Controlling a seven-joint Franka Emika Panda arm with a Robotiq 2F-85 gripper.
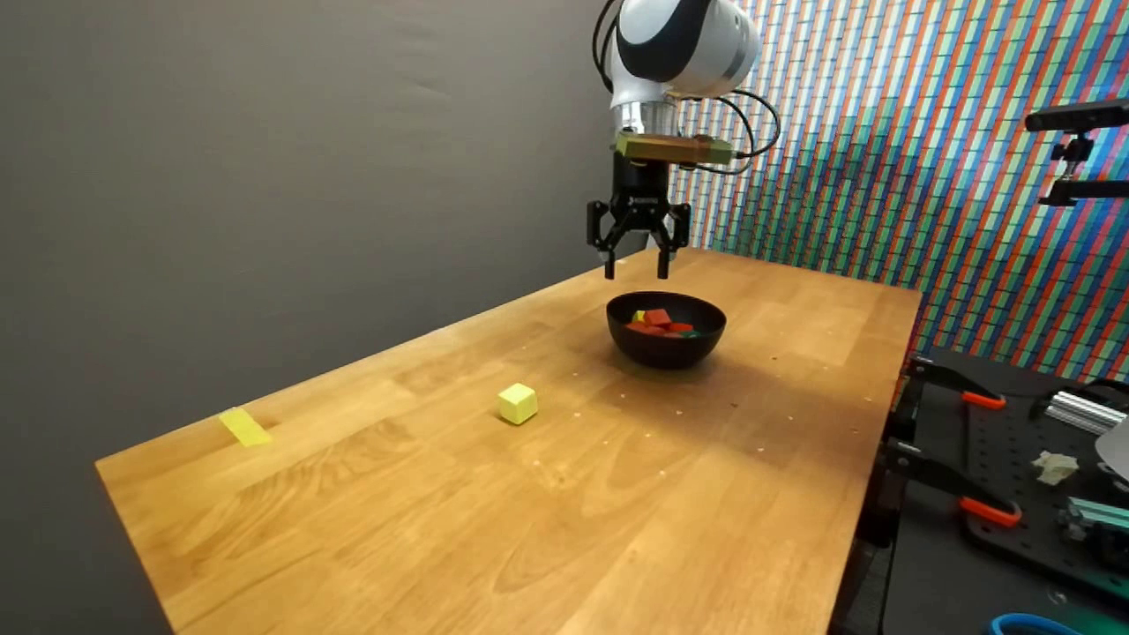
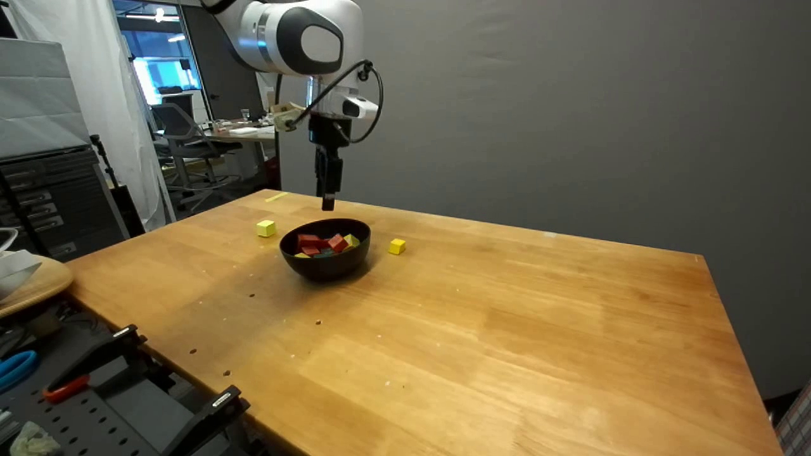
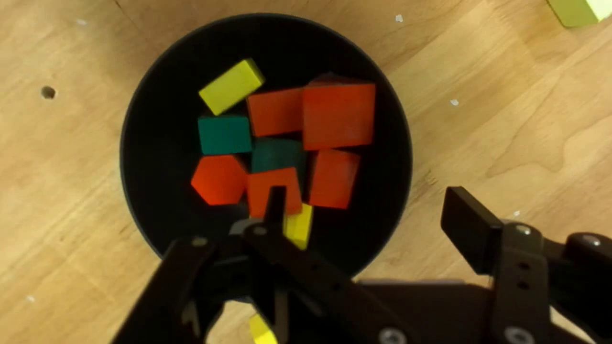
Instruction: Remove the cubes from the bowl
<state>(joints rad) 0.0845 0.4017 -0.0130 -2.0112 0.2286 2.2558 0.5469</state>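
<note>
- Left, in both exterior views: a pale yellow cube on the table, apart from the bowl.
- Middle: the bowl, round and black, where the wrist view shows red cubes, green cubes and yellow cubes piled; the exterior views barely show the green.
- Above it: the claw, released, fingers spread; in an exterior view it stands edge-on, gap hidden.
- Right, in an exterior view: a deeper yellow cube on the table.
- Wrist view: a finger partly covers the pile; two loose cubes are cut off.
</note>
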